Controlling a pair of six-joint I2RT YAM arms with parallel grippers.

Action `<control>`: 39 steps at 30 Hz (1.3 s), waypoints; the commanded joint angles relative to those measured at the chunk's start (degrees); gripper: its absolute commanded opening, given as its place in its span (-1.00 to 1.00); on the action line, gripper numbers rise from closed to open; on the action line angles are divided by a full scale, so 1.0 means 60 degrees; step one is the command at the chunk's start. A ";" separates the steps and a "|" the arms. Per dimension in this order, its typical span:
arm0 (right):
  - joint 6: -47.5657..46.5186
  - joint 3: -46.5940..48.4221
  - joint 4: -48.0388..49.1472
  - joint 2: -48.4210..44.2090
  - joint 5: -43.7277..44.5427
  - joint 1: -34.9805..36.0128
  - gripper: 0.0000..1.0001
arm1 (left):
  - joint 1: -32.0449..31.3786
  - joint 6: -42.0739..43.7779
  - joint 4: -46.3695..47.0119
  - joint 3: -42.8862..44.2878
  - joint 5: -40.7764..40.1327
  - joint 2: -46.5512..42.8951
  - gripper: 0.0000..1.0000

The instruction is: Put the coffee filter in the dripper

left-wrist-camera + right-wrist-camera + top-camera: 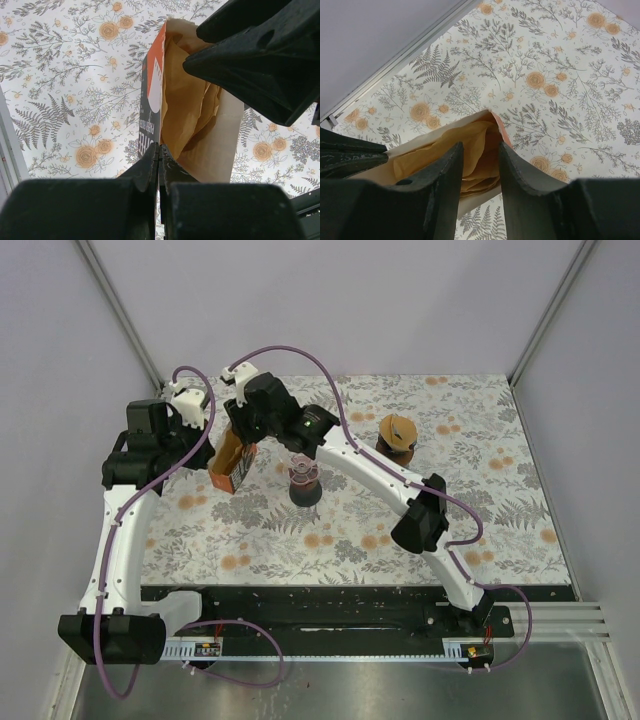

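The left claw (159, 152) was shut tight on the edge of the filter box (151, 100). The right claw (480, 152) was half open over the coffee filters (470, 132) inside it. The dripper (304, 483) stood nearby on the tabletop (480, 500).

Filter box (220, 145) opening behind left fingers (142, 175)

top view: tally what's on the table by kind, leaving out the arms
filter box: 1
dripper: 1
brown round container: 1
total: 3
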 commanded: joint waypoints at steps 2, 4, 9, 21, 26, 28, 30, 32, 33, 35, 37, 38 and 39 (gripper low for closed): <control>-0.0136 0.0159 0.0173 0.0150 0.0038 0.0113 -0.22 | -0.0031 -0.0008 0.0516 0.0158 0.0087 0.0029 -1.00; -0.0297 0.0130 0.0188 0.0121 0.0024 0.0157 -0.24 | -0.0016 -0.0008 0.0545 0.0158 0.0087 0.0058 -1.00; -0.0459 -0.0571 0.0860 -0.0464 -0.0284 0.0347 -0.23 | -0.0031 0.0051 0.0619 0.0056 -0.0016 0.0131 -1.00; -0.0224 -0.0574 0.0628 -0.0436 0.1049 0.0332 -0.30 | -0.0016 -0.0008 0.0604 0.0144 0.0219 0.0102 -1.00; -0.0195 -0.0091 0.0292 -0.0085 0.1006 0.0274 -0.63 | -0.0031 -0.0008 0.0560 0.0143 0.0277 0.0058 -1.00; -0.0166 0.0041 0.0232 -0.0055 0.0888 0.0274 -0.81 | -0.0016 0.0007 0.0531 0.0129 0.0277 0.0058 -1.00; -0.0180 0.0115 0.0232 -0.0099 0.0873 0.0259 -0.96 | -0.0016 0.0021 0.0545 0.0085 0.0277 0.0102 -1.00; -0.0195 0.0130 0.0261 -0.0143 0.0873 0.0230 -1.00 | -0.0031 0.0007 0.0531 0.0027 0.0452 0.0102 -1.00; -0.0166 0.0101 0.0247 -0.0172 0.0830 0.0201 -1.00 | -0.0016 -0.0022 0.0545 -0.0003 0.0511 0.0117 -1.00; -0.0107 0.0028 0.0261 -0.0245 0.0786 0.0142 -1.00 | -0.0031 -0.0052 0.0560 -0.0017 0.0526 0.0131 -1.00; -0.0034 -0.0075 0.0232 -0.0289 0.0800 0.0098 -1.00 | -0.0031 -0.0052 0.0575 0.0026 0.0482 0.0117 -1.00; -0.0005 -0.0104 0.0218 -0.0290 0.0844 0.0084 -0.96 | -0.0016 -0.0081 0.0560 0.0070 0.0482 0.0117 -1.00; 0.0025 -0.0134 0.0203 -0.0290 0.0887 0.0083 -0.88 | -0.0016 -0.0096 0.0560 0.0085 0.0497 0.0117 -1.00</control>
